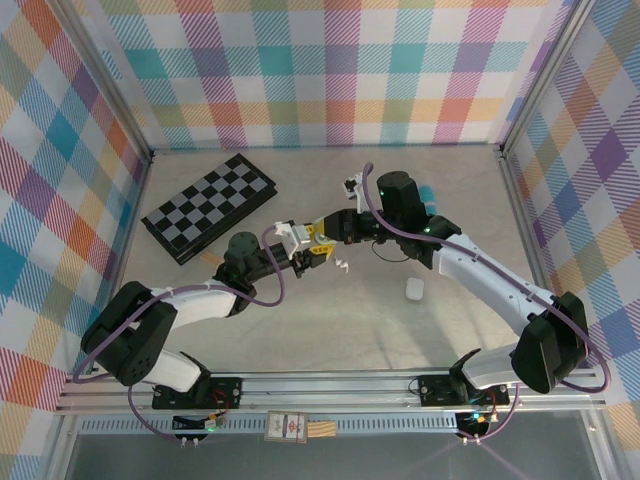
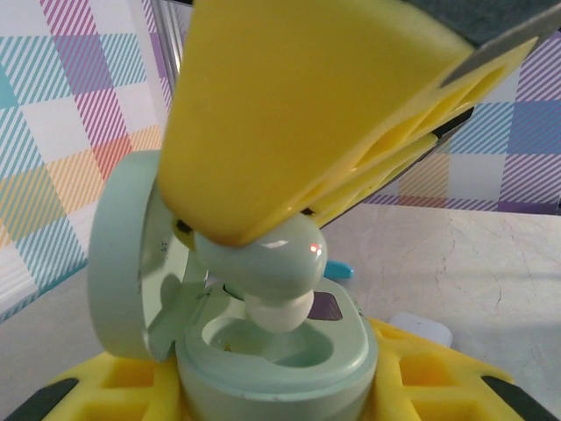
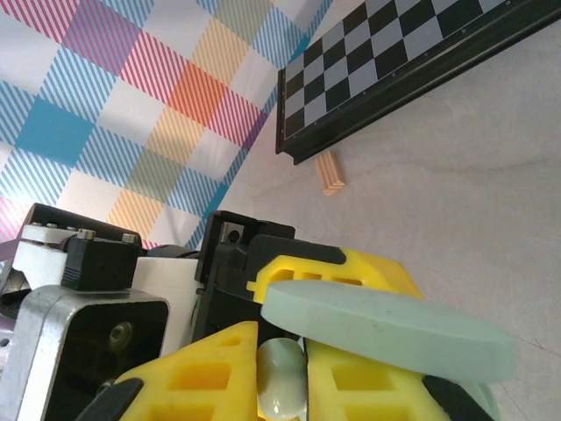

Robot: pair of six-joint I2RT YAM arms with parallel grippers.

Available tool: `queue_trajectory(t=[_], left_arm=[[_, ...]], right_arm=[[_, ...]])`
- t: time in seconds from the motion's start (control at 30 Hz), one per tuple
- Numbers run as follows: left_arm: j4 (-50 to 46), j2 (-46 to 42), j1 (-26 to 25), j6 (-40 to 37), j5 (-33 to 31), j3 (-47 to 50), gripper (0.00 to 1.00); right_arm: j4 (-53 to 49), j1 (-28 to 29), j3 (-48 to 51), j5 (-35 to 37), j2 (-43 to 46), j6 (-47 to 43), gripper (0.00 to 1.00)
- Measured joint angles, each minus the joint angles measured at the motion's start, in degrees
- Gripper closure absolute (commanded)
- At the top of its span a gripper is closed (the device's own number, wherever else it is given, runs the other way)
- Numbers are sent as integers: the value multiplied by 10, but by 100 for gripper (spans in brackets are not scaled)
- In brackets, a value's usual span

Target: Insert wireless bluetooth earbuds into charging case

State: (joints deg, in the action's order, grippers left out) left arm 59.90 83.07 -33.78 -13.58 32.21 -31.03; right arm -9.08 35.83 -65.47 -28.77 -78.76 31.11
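A pale green charging case (image 2: 289, 368) sits between the yellow fingers (image 2: 438, 377) of my left gripper (image 2: 272, 399), which is shut on it; its lid (image 2: 123, 254) stands open to the left. My right gripper (image 3: 282, 368) comes down from above, shut on a pale green earbud (image 3: 282, 390). The earbud (image 2: 272, 276) hangs with its tip just over the case's well, at most touching it. In the top view the left gripper (image 1: 308, 256) and the right gripper (image 1: 322, 238) meet above the middle of the table. Two white earbuds lie on the table just in front of them.
A folded chessboard (image 1: 210, 207) lies at the back left, with a small wooden block (image 3: 330, 173) by its near edge. A white closed case (image 1: 414, 289) rests on the table to the right. Checked walls enclose the table on three sides.
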Motion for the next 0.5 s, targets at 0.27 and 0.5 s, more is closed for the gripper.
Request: queue_trajectory(t=[0.27,0.5], left_arm=[[0,5,-3,-2,-4,-7,67],[4,7,-3,5,-5,-7,67]], right_arm=[[1,0,1,3,0,2,82],[0,0,7,13,-1,2,82]])
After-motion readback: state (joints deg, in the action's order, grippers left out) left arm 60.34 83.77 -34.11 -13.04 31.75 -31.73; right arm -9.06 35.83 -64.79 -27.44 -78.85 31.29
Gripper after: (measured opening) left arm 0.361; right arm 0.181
